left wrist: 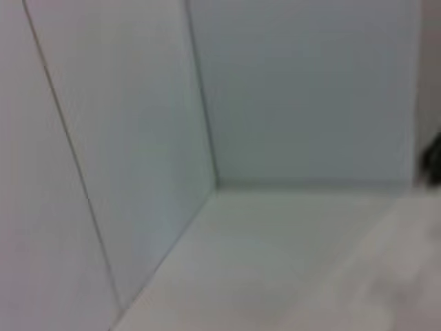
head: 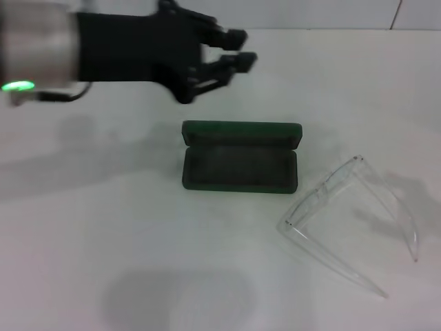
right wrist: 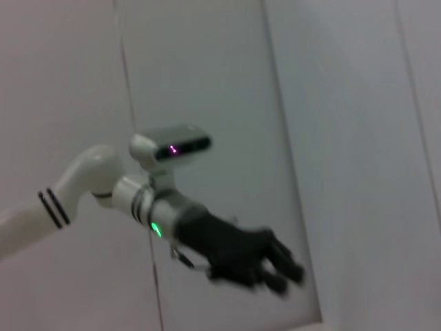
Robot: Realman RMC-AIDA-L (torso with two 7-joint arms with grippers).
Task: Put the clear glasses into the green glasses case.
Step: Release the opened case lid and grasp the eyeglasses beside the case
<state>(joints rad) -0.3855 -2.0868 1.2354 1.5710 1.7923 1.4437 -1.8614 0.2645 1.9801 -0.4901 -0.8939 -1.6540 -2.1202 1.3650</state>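
while the green glasses case (head: 240,157) lies open mid-table, the clear glasses (head: 348,217) rest beside it, untouched. our left gripper (head: 238,60) hovers behind the case, fingers slightly apart; next we must reach the glasses.

Left arm (right wrist: 89,181) is glossy white tubing with a rounded elbow and two thin black rings round it; the wrist goes silver-grey with a small green light (head: 17,87) glowing on it; a thin dark cable loops off just by that light; on top of the wrist sits a flat grey camera pod (right wrist: 176,143) with a tiny pink dot on its face; the left gripper (head: 234,49) is all matte black, chunky body, stubby linked fingers.
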